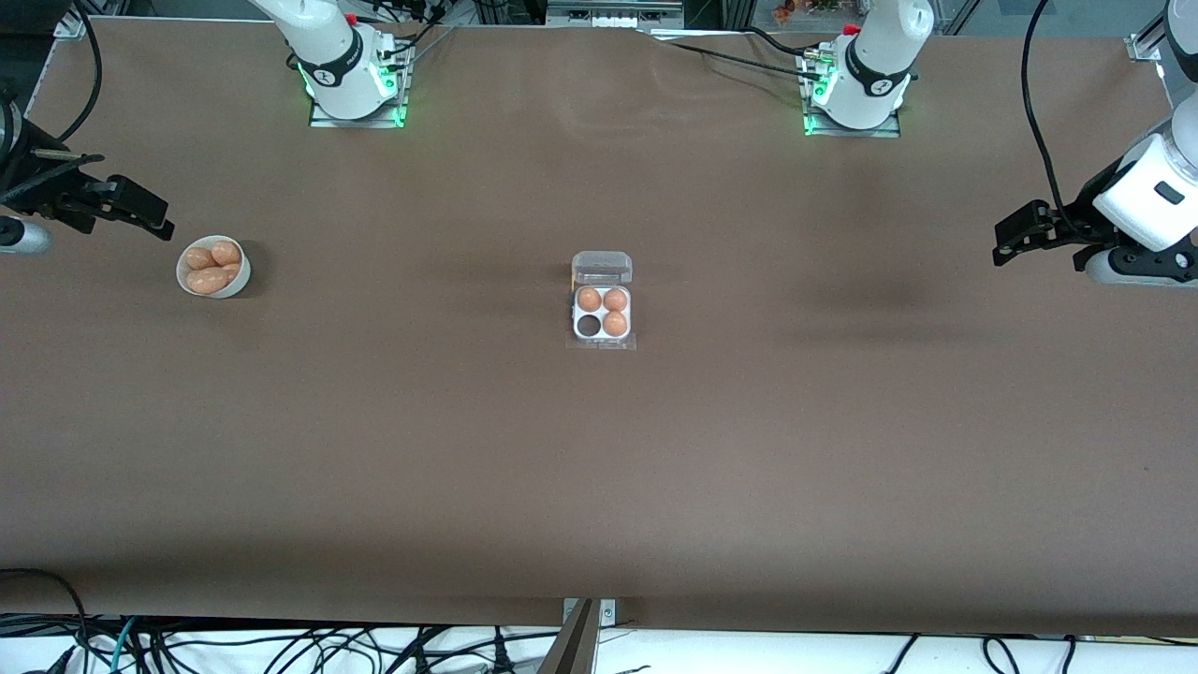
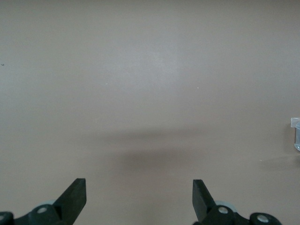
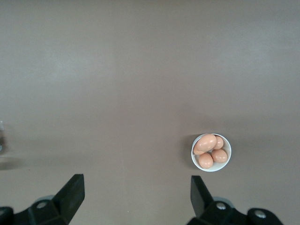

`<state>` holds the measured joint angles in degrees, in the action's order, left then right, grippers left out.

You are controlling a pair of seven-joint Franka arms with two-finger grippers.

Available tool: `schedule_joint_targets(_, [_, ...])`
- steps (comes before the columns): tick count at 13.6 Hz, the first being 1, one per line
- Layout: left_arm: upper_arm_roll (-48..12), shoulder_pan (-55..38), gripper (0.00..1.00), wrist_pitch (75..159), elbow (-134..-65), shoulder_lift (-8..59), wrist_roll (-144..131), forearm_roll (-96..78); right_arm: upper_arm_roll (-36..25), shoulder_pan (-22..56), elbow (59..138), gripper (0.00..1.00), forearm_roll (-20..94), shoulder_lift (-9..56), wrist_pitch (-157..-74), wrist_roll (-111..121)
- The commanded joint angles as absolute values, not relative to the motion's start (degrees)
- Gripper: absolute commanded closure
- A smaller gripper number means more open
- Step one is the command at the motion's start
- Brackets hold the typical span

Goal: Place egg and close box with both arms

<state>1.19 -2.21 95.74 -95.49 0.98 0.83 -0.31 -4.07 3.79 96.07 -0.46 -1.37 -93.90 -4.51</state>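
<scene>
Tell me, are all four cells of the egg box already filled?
No, the box holds three eggs, and the cell nearer the front camera, toward the right arm's end, is empty and dark.

Left claw (image 1: 1015, 239) up in the air at the left arm's end of the bench, fingers (image 2: 75, 194) spread wide, nothing held. Right claw (image 1: 150, 217) up at the right arm's end, fingers (image 3: 72, 192) likewise wide, empty. Both arms wait.
</scene>
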Motion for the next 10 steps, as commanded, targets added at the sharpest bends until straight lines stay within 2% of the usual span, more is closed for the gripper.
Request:
schedule_joint_targets(1, [1.23,-2.11,0.0,95.71,-96.06,0.26,0.88,-1.41,-4.31,4.04,95.97,0.0,-0.26,-1.58,-93.69,-5.97])
schedule_joint_targets(10, [1.14,-2.29,0.0,95.71,-95.98,0.62,0.7,-1.58,-4.31,4.04,95.89,0.0,-0.35,-1.58,-93.69,-5.54])
